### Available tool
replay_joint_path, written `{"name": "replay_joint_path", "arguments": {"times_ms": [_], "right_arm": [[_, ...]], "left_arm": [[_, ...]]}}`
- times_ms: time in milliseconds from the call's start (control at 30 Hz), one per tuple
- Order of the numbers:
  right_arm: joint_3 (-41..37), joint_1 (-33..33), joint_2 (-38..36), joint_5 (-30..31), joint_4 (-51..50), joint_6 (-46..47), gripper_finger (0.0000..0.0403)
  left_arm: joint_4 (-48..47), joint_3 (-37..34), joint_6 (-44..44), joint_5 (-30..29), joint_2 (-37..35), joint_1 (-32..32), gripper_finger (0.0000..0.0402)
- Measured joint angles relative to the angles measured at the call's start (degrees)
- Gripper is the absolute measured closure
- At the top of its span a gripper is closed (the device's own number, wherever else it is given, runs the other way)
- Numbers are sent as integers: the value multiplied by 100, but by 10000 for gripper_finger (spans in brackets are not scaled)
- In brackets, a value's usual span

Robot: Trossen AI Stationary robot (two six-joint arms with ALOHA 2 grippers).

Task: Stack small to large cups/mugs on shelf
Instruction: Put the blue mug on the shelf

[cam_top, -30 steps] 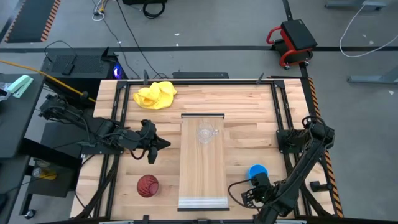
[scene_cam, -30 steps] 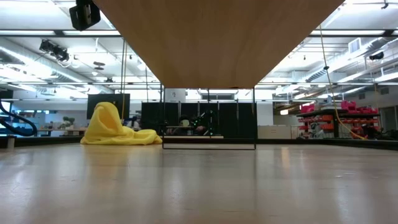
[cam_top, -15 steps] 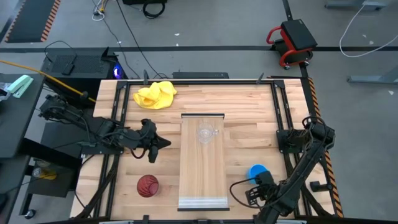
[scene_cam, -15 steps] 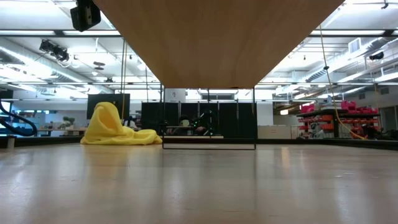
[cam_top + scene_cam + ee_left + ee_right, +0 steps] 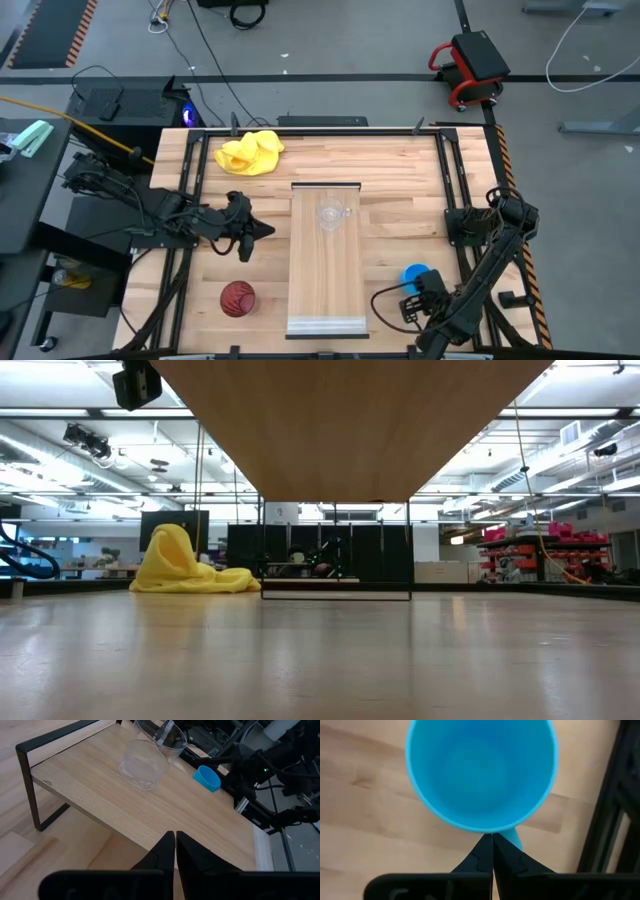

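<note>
Here the right gripper (image 5: 493,840), fingers clenched together, sat just beside the blue mug (image 5: 415,274), while the left gripper (image 5: 175,840) hung clenched near the shelf (image 5: 325,260).

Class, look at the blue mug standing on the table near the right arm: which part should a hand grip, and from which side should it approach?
Grip the blue mug by its handle or the rim beside it, coming from the table's near edge, where the right hand sits. The mug stands upright with its mouth open upward and the handle points toward that hand, so a short approach would likely suffice.
</note>
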Motion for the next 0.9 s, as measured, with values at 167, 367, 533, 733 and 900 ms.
{"name": "replay_joint_path", "arguments": {"times_ms": [167, 367, 533, 733, 900], "right_arm": [[0, -4, 0, -75, -273, -8, 395], [79, -4, -6, -105, -310, 19, 395], [470, -4, -9, -103, -315, 30, 394], [1218, 91, -14, -105, -392, 20, 392], [1437, 379, -24, -567, -339, 184, 392]], "left_arm": [[-1, 0, 0, 0, 0, 0, 385], [-1, 0, 0, 0, 0, 0, 384], [0, 0, 8, 0, 0, 0, 378], [-4, 0, 61, 0, 0, 0, 383], [-1, 0, 61, 0, 0, 0, 384]]}}
